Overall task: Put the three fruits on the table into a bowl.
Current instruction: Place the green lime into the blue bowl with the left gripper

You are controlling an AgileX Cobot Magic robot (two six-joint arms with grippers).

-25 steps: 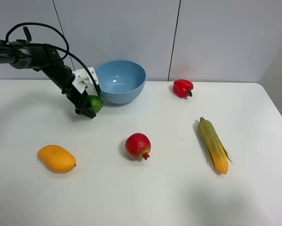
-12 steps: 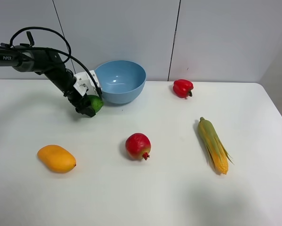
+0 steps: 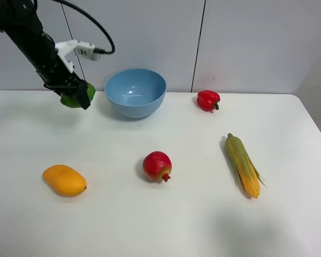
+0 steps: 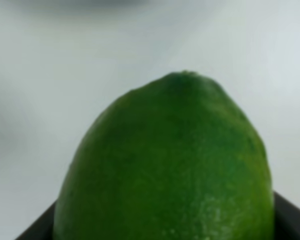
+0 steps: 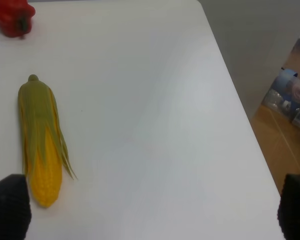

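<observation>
Count: 1 lime (image 3: 73, 100), 1 pomegranate (image 3: 157, 166), 1 mango (image 3: 65, 180), 1 bowl (image 3: 133, 107), 1 pepper (image 3: 208, 100), 1 corn cob (image 3: 243, 166). Left fingers (image 4: 292, 222) clamped on the lime, held up left of the bowl. Right fingers (image 5: 7, 207) spread wide, empty, over the tabletop (image 3: 149, 225) by the corn cob. Delta vs 0.5 s ago: lime went up and left, away from the bowl wall; rest unmoved.

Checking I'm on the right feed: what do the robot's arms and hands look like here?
The left arm is black and tubular, with a white block near the wrist and a black cable looping off it. The left hand is black. The right hand shows only two dark, rounded fingertips.
</observation>
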